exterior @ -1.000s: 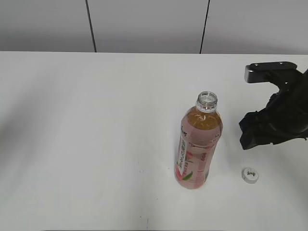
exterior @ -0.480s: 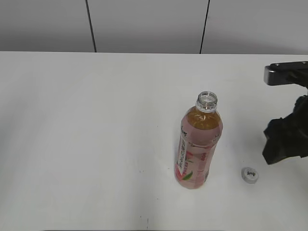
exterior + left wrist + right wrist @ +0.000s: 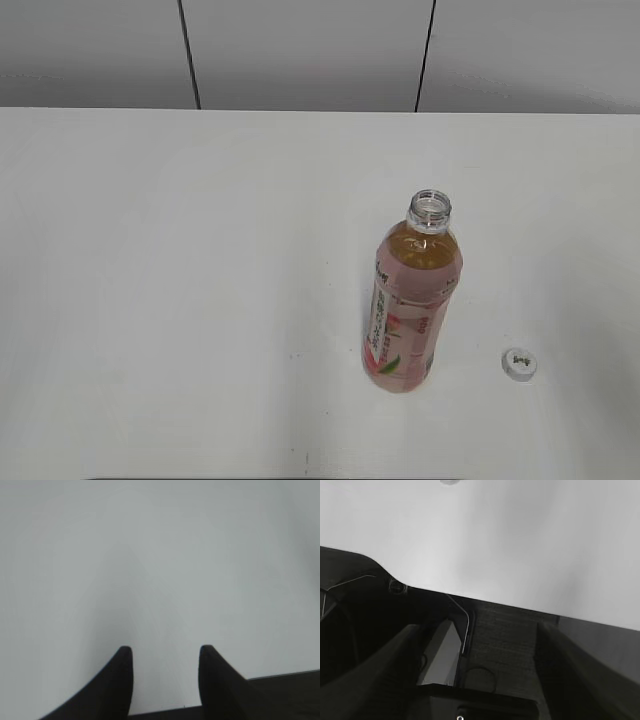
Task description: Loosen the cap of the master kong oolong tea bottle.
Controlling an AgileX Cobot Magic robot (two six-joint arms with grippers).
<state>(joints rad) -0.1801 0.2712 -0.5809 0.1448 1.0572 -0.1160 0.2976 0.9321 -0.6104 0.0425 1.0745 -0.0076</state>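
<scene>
The master kong oolong tea bottle (image 3: 408,318) stands upright on the white table, amber tea inside, pink label, its neck open with no cap on it. The cap (image 3: 519,364), small and white with a dark mark on top, lies on the table to the bottle's right, apart from it. A sliver of the cap shows at the top edge of the right wrist view (image 3: 450,481). Neither gripper shows in the exterior view. My left gripper (image 3: 164,650) is open and empty over bare table. My right gripper (image 3: 479,627) is open and empty, beyond the table's edge.
The white table (image 3: 200,300) ends at a grey panelled wall (image 3: 300,50) behind. In the right wrist view the table's edge (image 3: 470,592) runs across, with dark floor and equipment below it. The left wrist view shows the table's near edge (image 3: 280,675).
My right arm has drawn back to the right and left the exterior view. The bottle and the cap have stayed where they were.
</scene>
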